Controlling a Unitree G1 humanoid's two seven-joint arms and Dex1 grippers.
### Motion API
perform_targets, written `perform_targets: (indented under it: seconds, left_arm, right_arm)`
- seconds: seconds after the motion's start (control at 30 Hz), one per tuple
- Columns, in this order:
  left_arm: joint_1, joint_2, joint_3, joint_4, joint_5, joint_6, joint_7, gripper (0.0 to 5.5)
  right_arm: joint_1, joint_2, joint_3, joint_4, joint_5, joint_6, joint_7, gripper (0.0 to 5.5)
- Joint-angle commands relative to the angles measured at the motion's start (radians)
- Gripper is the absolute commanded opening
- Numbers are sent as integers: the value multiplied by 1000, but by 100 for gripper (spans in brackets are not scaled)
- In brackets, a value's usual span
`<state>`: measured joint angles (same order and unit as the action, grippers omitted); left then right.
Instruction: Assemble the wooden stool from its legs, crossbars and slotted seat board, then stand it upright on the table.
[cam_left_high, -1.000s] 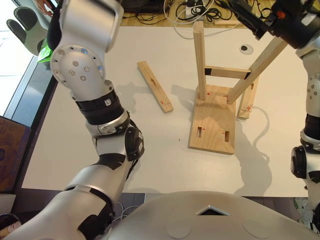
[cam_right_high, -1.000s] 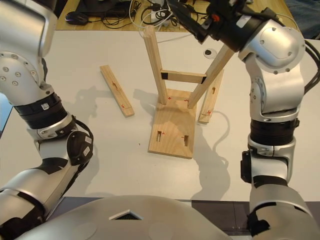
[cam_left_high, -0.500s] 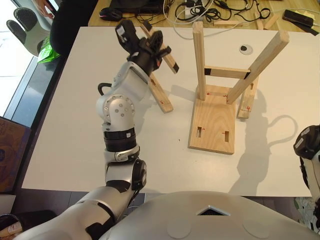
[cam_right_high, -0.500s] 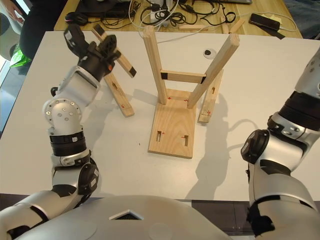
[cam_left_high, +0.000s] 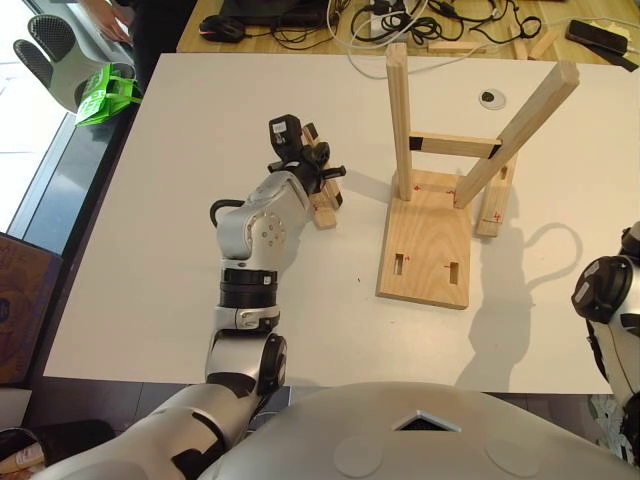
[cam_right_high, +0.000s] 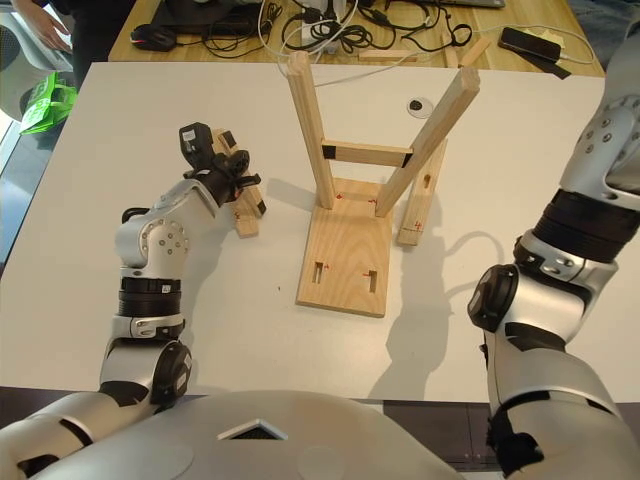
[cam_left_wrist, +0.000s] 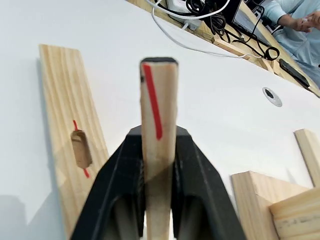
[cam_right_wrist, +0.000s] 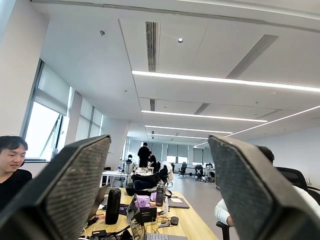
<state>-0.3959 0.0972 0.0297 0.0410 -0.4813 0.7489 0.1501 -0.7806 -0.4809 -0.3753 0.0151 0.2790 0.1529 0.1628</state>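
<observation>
The slotted seat board (cam_left_high: 425, 250) lies flat on the white table. At its far end two legs stand in it, one upright (cam_left_high: 399, 110) and one leaning (cam_left_high: 520, 125), joined by a crossbar (cam_left_high: 455, 145). Another leg (cam_left_high: 493, 212) lies beside the board's right edge. A loose leg (cam_left_wrist: 67, 135) with a slot lies to the board's left. My left gripper (cam_left_high: 312, 172) hovers just over that leg, shut on a short crossbar (cam_left_wrist: 159, 100) with a red line and a black end. My right gripper (cam_right_wrist: 160, 190) stands open, pointing at the ceiling with nothing between its fingers.
Cables, devices and spare wooden pieces (cam_left_high: 455, 45) crowd the desk behind the table's far edge. A cable grommet (cam_left_high: 490, 97) sits at the far right of the table. A green bag (cam_left_high: 105, 100) hangs off the left edge. Bare table lies in front of the board.
My left arm has swung down from near the camera to the loose leg, crossbar in its gripper. My right gripper has left the leaning leg's top and gone out of the head views.
</observation>
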Motion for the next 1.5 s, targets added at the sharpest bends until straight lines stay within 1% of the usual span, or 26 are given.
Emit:
perform_targets:
  seconds: [0.03,0.2,0.27,0.33,0.37,0.43,0.47,0.5,0.53,0.6,0.7,0.9,0.93,1.0,1.1,1.23,1.4,1.5]
  left_arm:
    - [23,54,-34,-37,106,-6,-6,41]
    - [24,57,-22,-62,170,-30,-29,41]
    - [-9,18,33,-118,119,-83,-56,41]
    - [-76,-16,105,-194,40,-151,-89,41]
    - [-114,-20,136,-225,12,-183,-104,41]
    - [-192,3,182,-250,-8,-224,-117,41]
    - [-230,22,199,-248,-9,-240,-126,41]
    - [-269,40,213,-243,-11,-252,-134,41]
    - [-310,55,223,-245,-23,-255,-146,41]
    - [-358,60,225,-265,-54,-242,-164,41]
    - [-351,30,198,-305,-95,-217,-172,41]
    - [-346,11,179,-353,-192,-150,-200,41]
    - [-344,11,175,-359,-201,-142,-201,41]
    - [-338,8,167,-367,-220,-126,-200,41]
    - [-330,4,159,-379,-241,-108,-196,41]
    - [-316,-1,141,-393,-250,-93,-193,41]
    - [-310,-3,129,-411,-270,-77,-191,41]
    - [-310,-2,128,-414,-274,-72,-188,41]
  right_arm:
    - [18,8,-2,-16,14,21,-9,361]
    - [23,7,0,-30,23,28,-14,361]
    - [27,4,20,-52,47,48,24,361]
    - [50,-7,79,-116,103,116,118,361]
    - [65,-14,117,-158,125,151,162,347]
    - [102,-38,185,-255,189,249,253,301]
    - [125,-57,213,-307,232,312,297,296]
    - [150,-80,240,-356,271,372,338,268]
    - [175,-111,270,-405,313,442,383,251]
    - [208,-163,318,-465,378,550,459,220]
    - [211,-196,386,-487,416,618,550,163]
    - [90,-98,541,-315,290,514,621,59]
    - [74,-80,559,-287,268,496,628,51]
    - [45,-43,586,-238,236,466,642,8]
    - [11,7,606,-173,201,425,655,0]
    - [-53,64,594,-98,170,385,659,0]
    - [-116,119,587,32,74,292,615,0]
    - [-128,137,572,67,43,264,597,0]
